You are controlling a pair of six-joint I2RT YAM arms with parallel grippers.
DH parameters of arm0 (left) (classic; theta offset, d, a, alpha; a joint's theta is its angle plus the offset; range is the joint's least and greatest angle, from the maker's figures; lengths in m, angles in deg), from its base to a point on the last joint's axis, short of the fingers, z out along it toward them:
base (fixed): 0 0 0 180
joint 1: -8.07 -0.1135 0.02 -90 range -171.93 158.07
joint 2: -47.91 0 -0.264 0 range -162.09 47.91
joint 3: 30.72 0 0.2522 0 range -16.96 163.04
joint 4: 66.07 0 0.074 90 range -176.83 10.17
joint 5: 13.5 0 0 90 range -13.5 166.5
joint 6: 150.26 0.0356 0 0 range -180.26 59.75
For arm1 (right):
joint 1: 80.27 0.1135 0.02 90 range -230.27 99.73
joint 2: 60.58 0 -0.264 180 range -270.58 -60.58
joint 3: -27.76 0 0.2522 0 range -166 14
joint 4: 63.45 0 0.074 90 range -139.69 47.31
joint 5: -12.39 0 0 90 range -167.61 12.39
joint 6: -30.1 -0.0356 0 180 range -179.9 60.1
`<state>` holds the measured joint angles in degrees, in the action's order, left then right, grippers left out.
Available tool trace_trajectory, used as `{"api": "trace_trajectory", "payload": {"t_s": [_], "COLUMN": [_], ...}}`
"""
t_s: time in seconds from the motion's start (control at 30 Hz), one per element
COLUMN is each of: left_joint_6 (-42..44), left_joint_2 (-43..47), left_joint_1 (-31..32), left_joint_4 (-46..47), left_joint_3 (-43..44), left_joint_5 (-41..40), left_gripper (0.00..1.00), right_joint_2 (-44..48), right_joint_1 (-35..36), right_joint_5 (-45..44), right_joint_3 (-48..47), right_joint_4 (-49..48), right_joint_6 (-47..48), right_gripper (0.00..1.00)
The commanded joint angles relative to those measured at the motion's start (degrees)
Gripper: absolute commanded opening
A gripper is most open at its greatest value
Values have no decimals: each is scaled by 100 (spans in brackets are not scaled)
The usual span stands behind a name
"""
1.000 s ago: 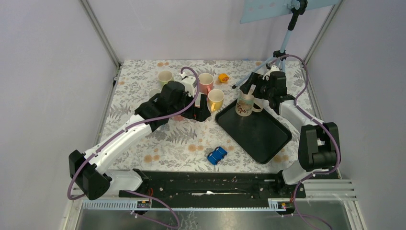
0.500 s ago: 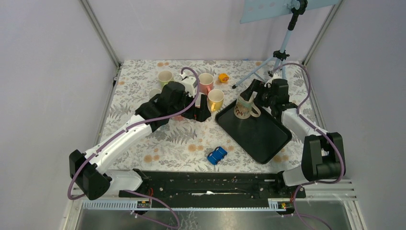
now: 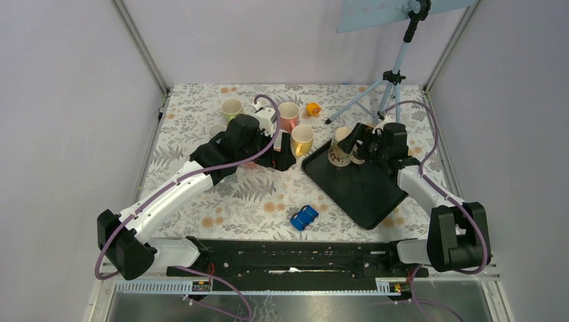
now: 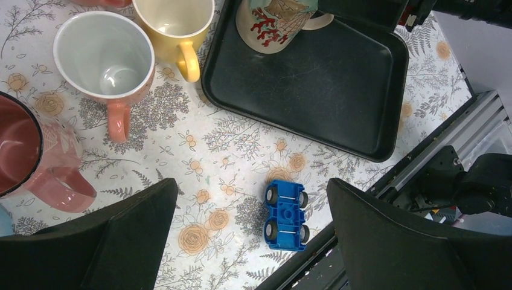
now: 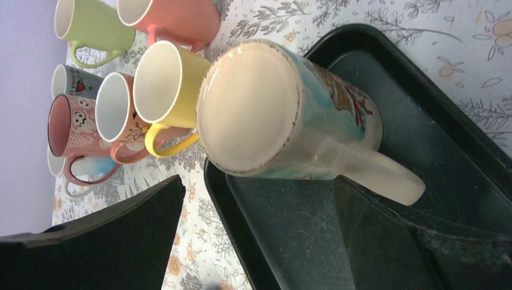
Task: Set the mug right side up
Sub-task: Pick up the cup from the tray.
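Flowery cloth (image 3: 235,201) covers the table, and plain pale walls stand all around it. Right of the middle of the top view lies a black tray (image 3: 376,201). The painted mug (image 3: 339,153) stands in the far left corner of that tray. It is upside down: the right wrist view shows its flat bottom (image 5: 250,106) facing up, with the mouth down on the tray. Its handle (image 5: 374,172) sticks out to the lower right of that view.

The right gripper (image 3: 360,139) is just beside the mug with its jaws wide open. It holds nothing. The mug sits just ahead of the two fingers, and I see no touch. The left gripper (image 3: 282,157) hangs near the middle of the top view, by a yellow mug (image 3: 302,139). Its jaws are wide open too, and empty. A blue toy car (image 3: 304,217) lies lower down on the cloth, well apart from the tray.

The mug looks like fired clay with a shiny coat. So it is likely hard, a bit heavy, and smooth enough to slip. It could chip or break if it drops on the tray. I think the best hold is across its round sides, low near the middle, with one finger on each side. The handle is thin and would let the mug swing. A firm squeeze should be fine, since the mug will not bend.
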<state>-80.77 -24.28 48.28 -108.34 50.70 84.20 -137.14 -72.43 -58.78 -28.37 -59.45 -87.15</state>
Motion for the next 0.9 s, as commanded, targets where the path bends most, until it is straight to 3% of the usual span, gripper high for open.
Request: {"api": "trace_trajectory", "payload": {"t_s": [0.0,0.23,0.4,0.87], "left_joint_6": [40,30,21,67], "left_joint_2": [25,11,23,143], "left_joint_1": [14,17,16,18], "left_joint_4": [391,414,425,394], "left_joint_3": [-37,-46,-78,-162], "left_joint_5": [178,200,231,231], "left_gripper": [99,99,99,99], "right_joint_2": [228,460,439,-8], "right_joint_1": [54,382,370,357], "right_joint_5": [150,-441,-1026,-477], "right_joint_3": [122,175,36,229], "right_joint_4": [-166,163,343,-555], "right_joint_6": [49,398,1211,2099], "right_gripper": [100,100,100,100]}}
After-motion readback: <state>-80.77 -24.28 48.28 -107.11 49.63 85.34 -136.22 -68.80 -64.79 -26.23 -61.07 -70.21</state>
